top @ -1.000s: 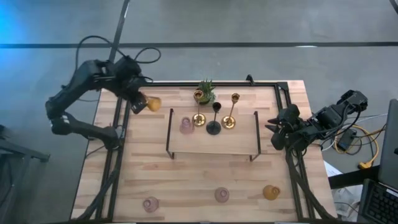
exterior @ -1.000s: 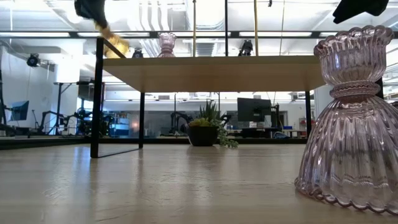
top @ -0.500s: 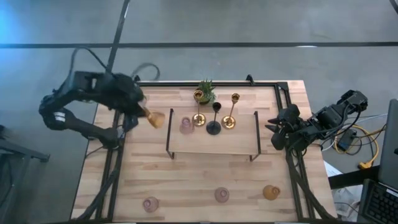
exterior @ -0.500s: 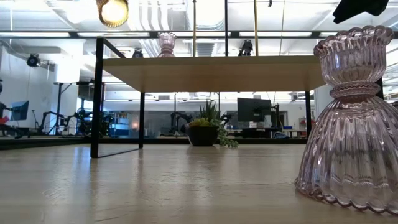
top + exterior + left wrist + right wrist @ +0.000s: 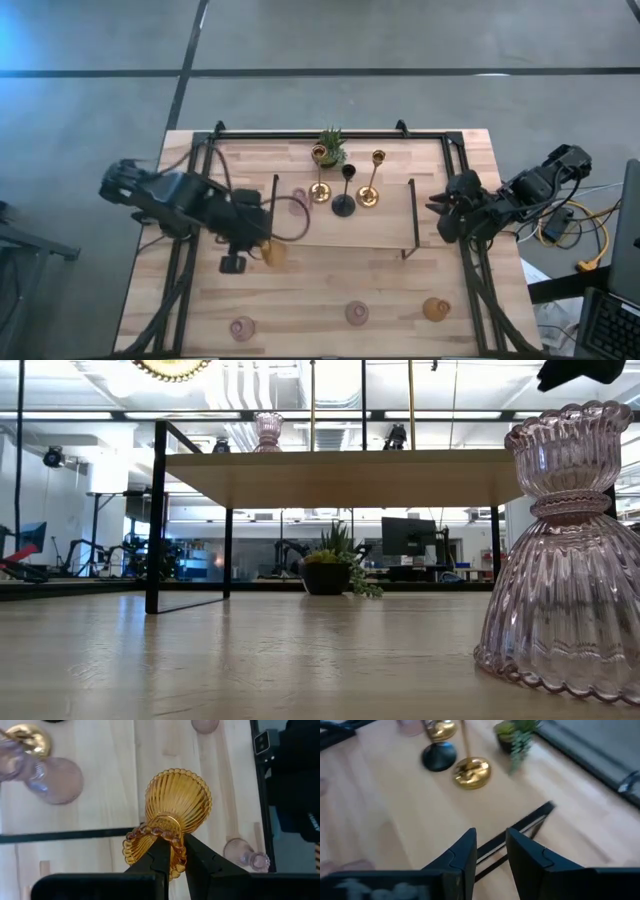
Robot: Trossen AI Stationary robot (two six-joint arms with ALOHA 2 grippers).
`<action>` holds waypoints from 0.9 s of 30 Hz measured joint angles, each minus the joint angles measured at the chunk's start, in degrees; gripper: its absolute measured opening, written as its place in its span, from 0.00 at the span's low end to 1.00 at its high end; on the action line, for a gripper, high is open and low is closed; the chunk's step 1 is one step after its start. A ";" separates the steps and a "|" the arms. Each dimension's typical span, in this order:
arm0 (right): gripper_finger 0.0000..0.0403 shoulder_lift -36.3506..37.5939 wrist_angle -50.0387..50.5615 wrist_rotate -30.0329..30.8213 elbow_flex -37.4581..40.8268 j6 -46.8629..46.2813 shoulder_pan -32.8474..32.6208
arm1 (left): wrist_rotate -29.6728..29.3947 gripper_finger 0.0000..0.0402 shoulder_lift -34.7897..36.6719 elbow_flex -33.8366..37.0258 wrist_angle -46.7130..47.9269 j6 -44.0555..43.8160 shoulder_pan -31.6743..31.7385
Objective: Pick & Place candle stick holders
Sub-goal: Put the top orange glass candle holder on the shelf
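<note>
Left gripper (image 5: 172,851): fingers closed narrowly on the pinched waist of the amber holder (image 5: 170,815), carried in the air near the left front corner of the low shelf (image 5: 340,235).
Amber holder: ribbed glass, hourglass form with beaded rims; held tilted, one flared end pointing away from the wrist.
Right gripper (image 5: 490,847): waits at the right edge of the tabletop (image 5: 300,300), fingers a little apart, nothing between them.
Shelf contents: two slim gold holders (image 5: 320,190) with round bases, one slim black holder (image 5: 344,205), and a squat pink holder (image 5: 299,203); a small potted plant (image 5: 331,146) stands on the tabletop behind the shelf.
Tabletop contents: near the front edge, two more pink holders (image 5: 241,327) and a second amber one (image 5: 435,309).
Step in hand (judged): transport of the amber holder toward its resting place; which spot is meant cannot be told.
Technique: bring the piece upright before lowering, so the wide fluted foot meets the wood flat; descend straight and release only once it bears its own weight.
Hazard: smooth ribbed glass may rotate in a waist grip; keep clear of the pink holder and the thin black shelf frame.
Surface: pale butcher-block wood, matte, level.
</note>
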State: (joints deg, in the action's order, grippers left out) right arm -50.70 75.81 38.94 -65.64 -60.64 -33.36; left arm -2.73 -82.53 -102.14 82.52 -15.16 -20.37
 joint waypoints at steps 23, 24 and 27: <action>0.09 -16.61 -39.86 1.19 -0.36 25.30 -9.92 | -12.67 0.09 -10.93 -8.25 -5.81 13.62 0.78; 0.09 -17.87 -40.91 2.88 -0.36 26.09 -9.89 | -12.99 0.09 -11.01 -8.25 -6.63 13.64 1.10; 0.09 -21.87 -44.54 8.09 -0.34 27.95 -9.76 | -13.34 0.09 -11.69 -8.25 -8.35 13.66 2.05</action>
State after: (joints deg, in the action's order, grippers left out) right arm -72.57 31.28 47.03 -65.98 -32.69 -43.12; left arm -16.08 -94.22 -110.39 74.17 -1.49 -18.33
